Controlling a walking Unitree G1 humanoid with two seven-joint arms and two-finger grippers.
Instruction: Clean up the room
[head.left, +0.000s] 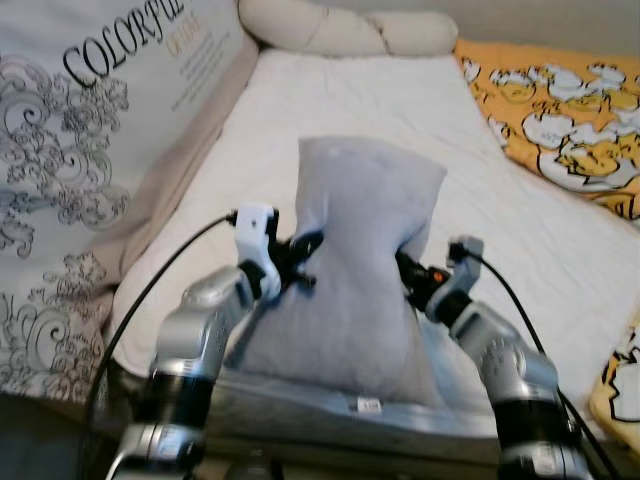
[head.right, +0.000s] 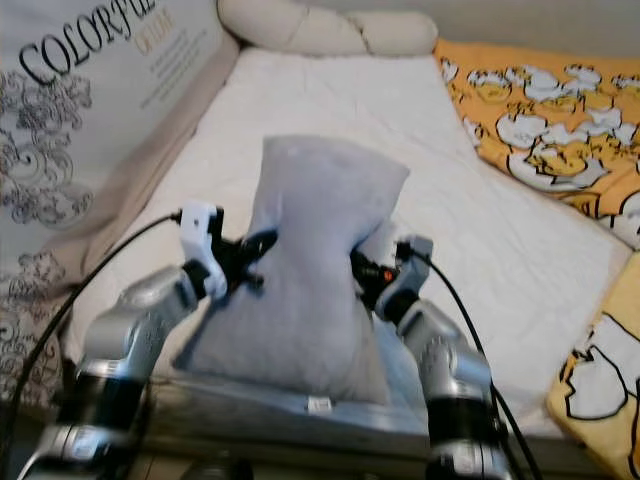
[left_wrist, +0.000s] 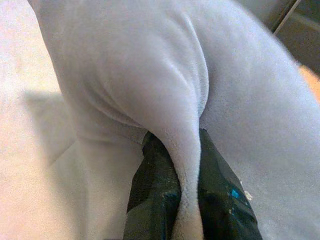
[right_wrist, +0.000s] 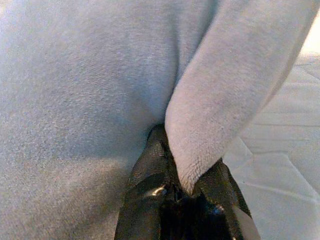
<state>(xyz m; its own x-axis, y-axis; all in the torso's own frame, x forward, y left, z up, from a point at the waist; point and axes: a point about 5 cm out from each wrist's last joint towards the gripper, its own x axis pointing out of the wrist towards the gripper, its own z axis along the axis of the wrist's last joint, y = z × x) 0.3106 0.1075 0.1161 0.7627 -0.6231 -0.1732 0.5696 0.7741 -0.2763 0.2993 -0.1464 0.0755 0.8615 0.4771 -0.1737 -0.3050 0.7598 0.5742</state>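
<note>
Left eye view: grey pillow (head.left: 360, 270) stands upright at the near edge of the bed (head.left: 330, 100), pinched in at its waist from both sides. Left end effector (head.left: 300, 255) is on the pillow's left flank, right end effector (head.left: 410, 275) on its right flank, both at mid height and each touching the fabric. The pillow sits between the two, top corners above them, base spread out below. White sheet (head.left: 520, 230) covers the bed behind the pillow. Cream bolster (head.left: 340, 28) lies along the far end. Orange cartoon-print blanket (head.left: 560, 120) is on the right side of the bed, well apart from the pillow. Grey printed cover with "COLORFUL" lettering (head.left: 90, 130) stands along the left side.

Right eye view: same layout, both end effectors pressed into the pillow's sides, pillow between them.

Left wrist view: a fold of grey pillow fabric runs straight down between the two black fingers (left_wrist: 155, 195). Fingers narrow, clamped on that fold. White sheet beside it.

Right wrist view: a thick rounded fold of the pillow is wedged between the black fingers (right_wrist: 145, 200). Narrow gap, clamped on the fold. White sheet shows beyond it.
</note>
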